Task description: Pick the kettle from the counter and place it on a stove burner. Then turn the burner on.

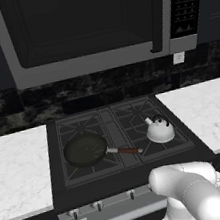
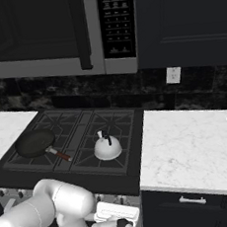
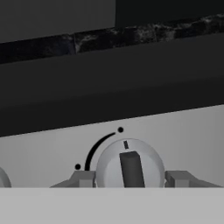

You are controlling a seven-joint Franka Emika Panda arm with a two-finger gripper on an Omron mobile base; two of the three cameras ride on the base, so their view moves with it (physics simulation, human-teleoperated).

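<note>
The silver-white kettle (image 1: 159,130) (image 2: 107,147) stands upright on the front right stove burner (image 1: 174,142) (image 2: 121,159) of the dark cooktop. Off to the right lies the white marble counter (image 1: 208,110) (image 2: 188,142). In the hand view, my gripper (image 3: 130,178) sits low at the stove's front panel. Its fingers (image 3: 83,178) press on both sides of a round grey knob (image 3: 130,164). The knob's dark bar stands nearly upright, and its mark points toward the upper dot of a black arc (image 3: 94,146).
A black frying pan (image 1: 85,150) (image 2: 35,143) with a reddish handle rests on the front left burner. Above the stove hangs a microwave (image 1: 87,24). More knobs (image 1: 97,205) line the front panel. A second counter stretch (image 1: 15,168) lies to the left.
</note>
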